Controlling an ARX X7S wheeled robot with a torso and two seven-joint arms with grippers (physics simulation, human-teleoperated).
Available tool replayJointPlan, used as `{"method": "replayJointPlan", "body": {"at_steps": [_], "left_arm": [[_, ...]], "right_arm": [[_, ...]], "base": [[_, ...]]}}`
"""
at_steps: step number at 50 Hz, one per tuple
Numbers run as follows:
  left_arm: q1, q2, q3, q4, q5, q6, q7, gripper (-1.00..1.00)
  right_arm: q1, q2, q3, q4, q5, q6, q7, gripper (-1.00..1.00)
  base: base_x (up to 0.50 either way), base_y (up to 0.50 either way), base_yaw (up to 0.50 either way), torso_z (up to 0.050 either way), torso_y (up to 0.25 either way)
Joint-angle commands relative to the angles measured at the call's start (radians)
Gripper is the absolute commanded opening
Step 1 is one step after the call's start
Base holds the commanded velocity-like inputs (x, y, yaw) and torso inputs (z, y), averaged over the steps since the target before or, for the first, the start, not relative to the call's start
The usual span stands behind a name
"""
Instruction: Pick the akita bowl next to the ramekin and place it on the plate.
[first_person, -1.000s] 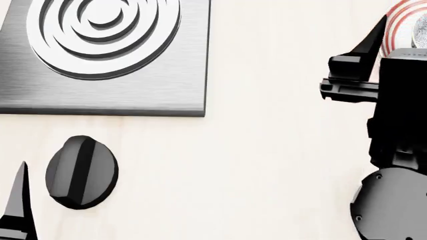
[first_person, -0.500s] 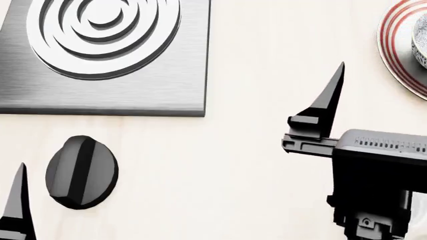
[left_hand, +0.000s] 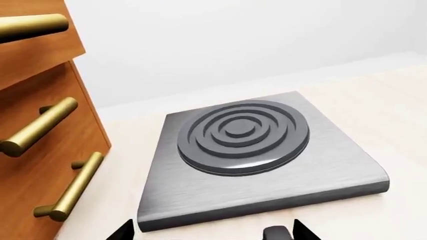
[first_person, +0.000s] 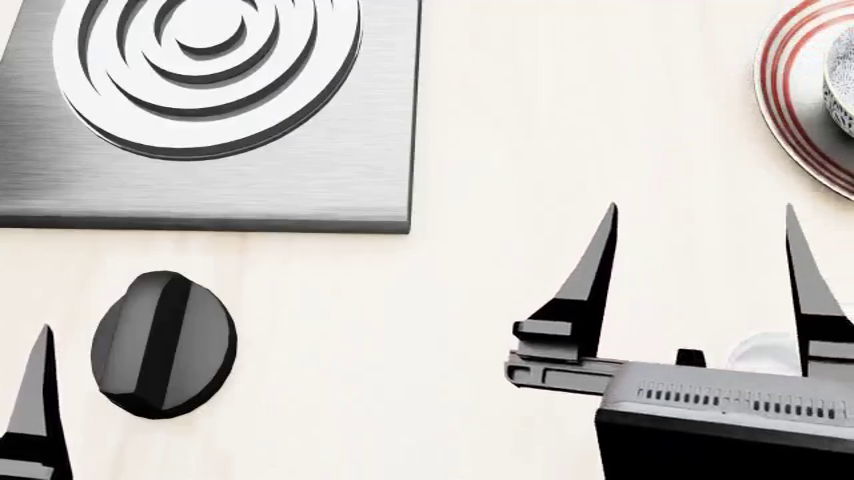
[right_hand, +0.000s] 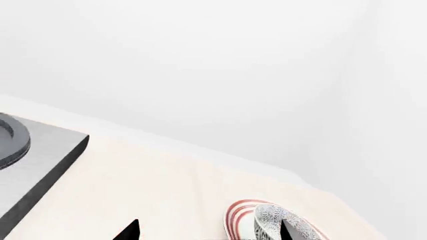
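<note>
— Grippers first?
— Right gripper (first_person: 701, 290) spread wide, with both dark fingers well apart and only pale counter (first_person: 534, 150) between the tips. Left gripper (left_hand: 212, 234) also spread and holding nothing, tips low over the counter.

— Akita bowl?
— Akita bowl (right_hand: 273, 222) sitting on the plate (right_hand: 237, 212), inside the red rings. Lying ahead of the right gripper's fingertips and out past its right finger, well apart from both. Cut off by the edge in the head view, so only a sliver of grey pattern showing there.

— Ramekin?
— Hard to say. Small glossy white round shape (first_person: 763, 352) down near the root of the right gripper's fingers, half hidden behind the gripper body. Possibly the ramekin, but cannot tell for sure.

— Anything near the left gripper?
— Brushed steel hob (left_hand: 260, 165) with raised dark rings straight ahead of its tips. Black knob (first_person: 163, 343) set in the counter just beside its one finger seen from the head. Wooden drawers (left_hand: 47, 150) with brass handles (left_hand: 40, 127) off to one side
</note>
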Motion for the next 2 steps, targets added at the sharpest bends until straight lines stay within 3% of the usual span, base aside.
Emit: {"method": "replayJointPlan", "body": {"at_steps": [1, 2], "left_arm": [[-0.004, 0.003, 0.002, -0.003, 0.001, -0.002, 0.003, 1.0], [-0.002, 0.002, 0.003, -0.004, 0.002, 0.001, 0.004, 1.0]], "right_arm": [[-0.077, -0.006, 0.06, -0.016, -0.052, 0.026, -0.002, 1.0], [-0.083, -0.007, 0.063, -0.017, -0.057, 0.032, -0.001, 1.0]], "base": [[0.0, 0.0, 0.0, 0.0, 0.0], [0.0, 0.0, 0.0, 0.0, 0.0]]}}
